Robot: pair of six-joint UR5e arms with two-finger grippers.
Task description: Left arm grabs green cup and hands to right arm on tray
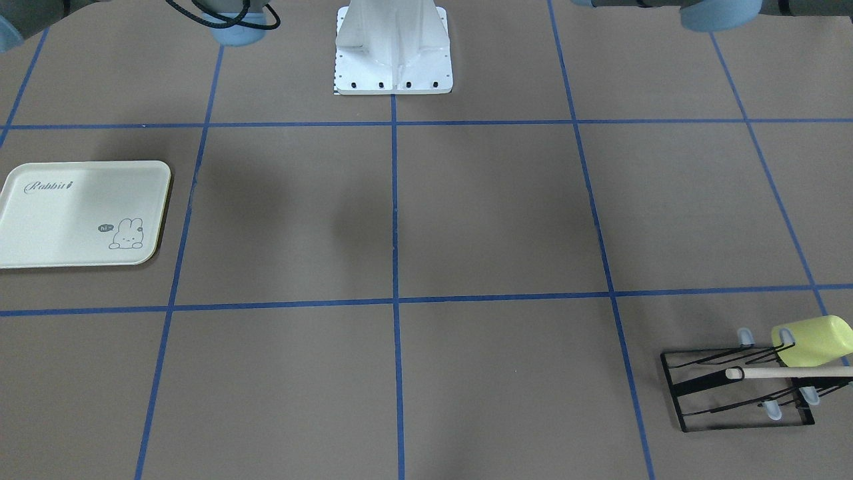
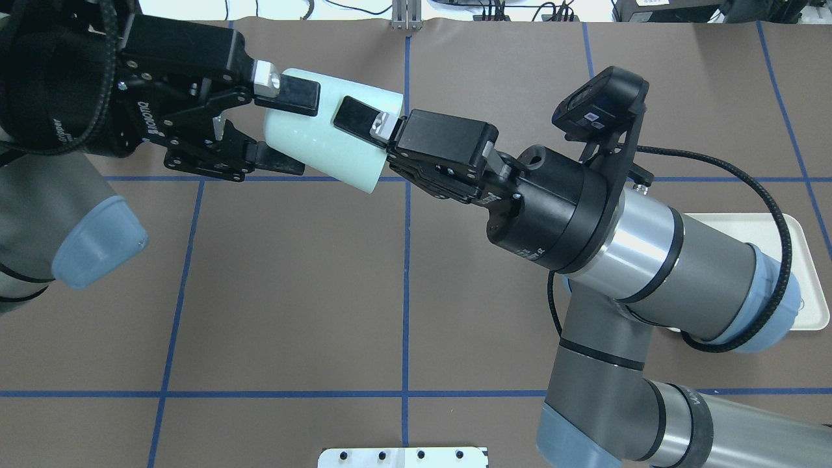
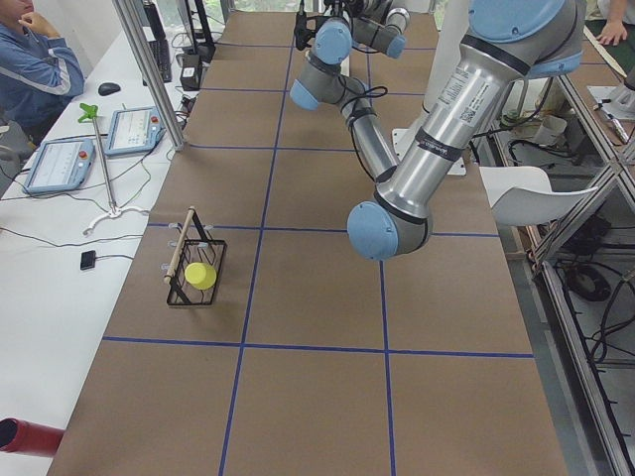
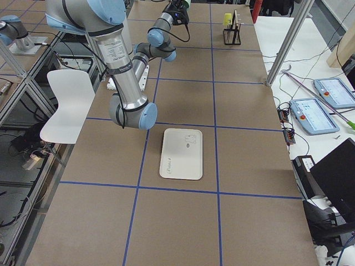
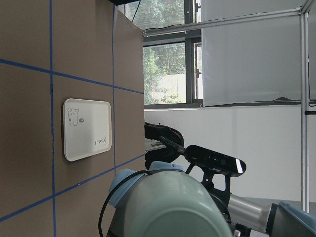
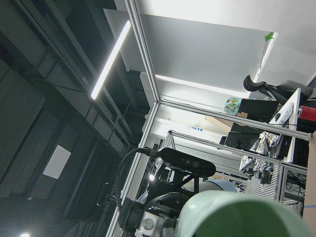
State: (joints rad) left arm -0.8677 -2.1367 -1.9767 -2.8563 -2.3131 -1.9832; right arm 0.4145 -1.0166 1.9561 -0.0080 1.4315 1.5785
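The pale mint-green cup point(image 2: 325, 136) lies on its side in mid-air, high over the table, between both grippers. My left gripper point(image 2: 289, 127) is opening around its narrow base end, one finger on each side. My right gripper point(image 2: 357, 123) meets it at the wide rim end. Its visible finger point(image 2: 354, 119) lies flat on the cup wall and the other finger is hidden inside the cup. The cup fills the bottom of the left wrist view point(image 5: 173, 207) and of the right wrist view point(image 6: 232, 215). The Rabbit tray point(image 1: 80, 213) lies bare on the table on the robot's right side, partly under the right arm point(image 2: 801, 260).
A black wire rack point(image 1: 733, 393) with a wooden rod and a yellow-green cup point(image 1: 813, 340) stands at the far corner on the robot's left. The white robot base point(image 1: 393, 53) is at the table's near middle. An operator sits beyond the table in the exterior left view point(image 3: 35, 59).
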